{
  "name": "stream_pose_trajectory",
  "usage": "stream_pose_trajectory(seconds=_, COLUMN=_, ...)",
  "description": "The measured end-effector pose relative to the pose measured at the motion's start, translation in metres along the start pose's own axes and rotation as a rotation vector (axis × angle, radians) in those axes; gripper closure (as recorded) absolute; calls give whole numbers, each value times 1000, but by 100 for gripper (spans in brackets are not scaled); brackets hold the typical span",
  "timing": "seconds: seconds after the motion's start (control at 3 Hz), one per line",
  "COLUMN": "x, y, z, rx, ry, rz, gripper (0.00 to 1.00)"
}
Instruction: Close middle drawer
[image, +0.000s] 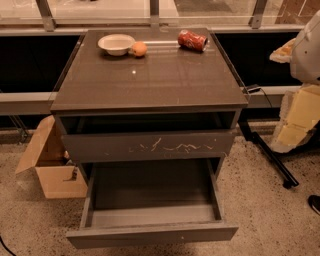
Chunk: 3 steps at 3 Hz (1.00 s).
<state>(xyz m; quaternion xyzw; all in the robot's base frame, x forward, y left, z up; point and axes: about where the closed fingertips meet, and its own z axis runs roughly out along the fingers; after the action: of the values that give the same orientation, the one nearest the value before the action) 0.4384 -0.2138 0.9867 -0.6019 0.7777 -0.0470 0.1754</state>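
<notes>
Plainly, the middle drawer (152, 197) stands pulled far out of the dark cabinet, its grey inside showing and its plain front nearest the camera, low over the speckled floor. Above it sits the scratched drawer front (150, 146), marked with white scuffs, with a dark gap between it and the counter (150, 82). At the far end of the counter a white bowl (116, 44) touches an orange (139, 48), and a red can (192, 40) lies on its side nearby. A cardboard box (47, 167) lies open on the floor to the left. The gripper (309, 47) shows only as a pale shape at the right edge, level with the counter and well apart from the drawer; whether it is wide or narrow I cannot tell.
</notes>
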Motion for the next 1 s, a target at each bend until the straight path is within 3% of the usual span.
stream_pose_trajectory(seconds=0.33, x=-2, y=2, z=4, rx=-8, ry=-5, rz=-6, gripper=0)
stream_pose_trajectory(seconds=1.0, x=-33, y=54, z=99, rx=-194, ry=-131, rz=-119, gripper=0)
